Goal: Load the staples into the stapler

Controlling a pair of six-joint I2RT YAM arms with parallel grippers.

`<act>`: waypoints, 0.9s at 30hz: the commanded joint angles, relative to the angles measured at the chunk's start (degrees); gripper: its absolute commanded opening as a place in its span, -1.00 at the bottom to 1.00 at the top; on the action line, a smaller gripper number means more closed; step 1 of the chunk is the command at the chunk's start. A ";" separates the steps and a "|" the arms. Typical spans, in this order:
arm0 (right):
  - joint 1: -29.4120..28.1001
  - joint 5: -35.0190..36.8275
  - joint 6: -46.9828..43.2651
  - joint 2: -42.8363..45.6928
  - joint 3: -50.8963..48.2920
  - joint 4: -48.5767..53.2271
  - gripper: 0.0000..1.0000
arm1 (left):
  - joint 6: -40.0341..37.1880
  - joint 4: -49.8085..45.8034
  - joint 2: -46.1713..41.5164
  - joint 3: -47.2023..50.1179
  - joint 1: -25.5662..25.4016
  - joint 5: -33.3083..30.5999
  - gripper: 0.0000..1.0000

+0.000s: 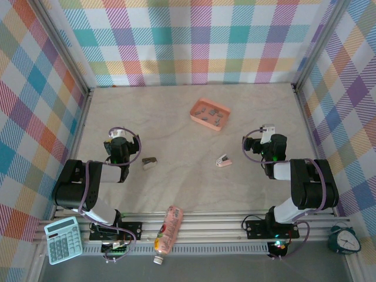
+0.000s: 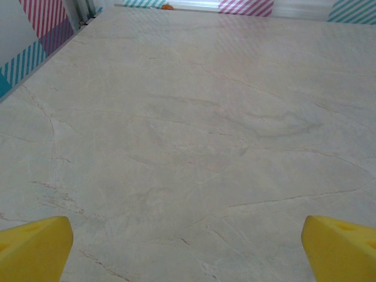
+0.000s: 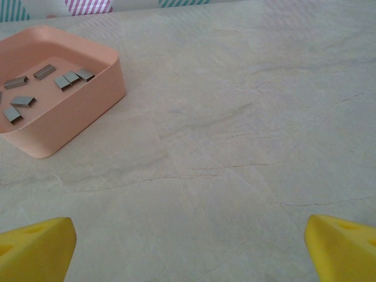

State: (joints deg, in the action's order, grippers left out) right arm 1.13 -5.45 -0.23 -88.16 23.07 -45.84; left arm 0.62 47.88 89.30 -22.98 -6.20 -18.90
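Observation:
Several short grey staples [image 1: 210,111] lie in a shallow salmon-pink tray [image 1: 197,118] at the back middle of the table; in the right wrist view the staples [image 3: 66,80] sit inside the tray [image 3: 88,111] at the upper left. A small pink and white stapler [image 1: 223,161] lies mid-table, left of my right gripper [image 1: 269,133]. A second small stapler, dark grey [image 1: 149,163], lies just right of my left gripper [image 1: 118,136]. Both grippers stand open over bare table, their yellow fingertips [image 2: 32,247] [image 3: 35,247] wide apart with nothing between them.
On the near ledge lie a teal calculator [image 1: 62,239] at the left, a pink bottle [image 1: 168,230] in the middle and a teal alarm clock [image 1: 345,238] at the right. Plaid walls close in the table on three sides.

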 commanded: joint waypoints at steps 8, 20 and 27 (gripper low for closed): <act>-0.14 -0.53 0.58 0.22 0.66 -1.44 0.98 | 0.43 -0.27 -0.01 -0.14 0.08 0.51 0.99; -0.07 -0.95 1.21 7.28 6.07 16.07 0.98 | 0.24 -1.77 -1.53 -0.35 -0.13 -0.13 1.00; -0.05 -6.28 4.55 18.90 19.84 51.96 0.98 | 0.12 -25.57 -9.36 -9.40 -1.73 -1.70 1.00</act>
State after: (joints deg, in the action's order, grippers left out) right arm 1.13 -7.64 1.85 -72.42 38.35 -13.37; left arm 0.43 35.99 85.12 -26.24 -7.29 -19.46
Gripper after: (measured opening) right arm 0.990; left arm 0.999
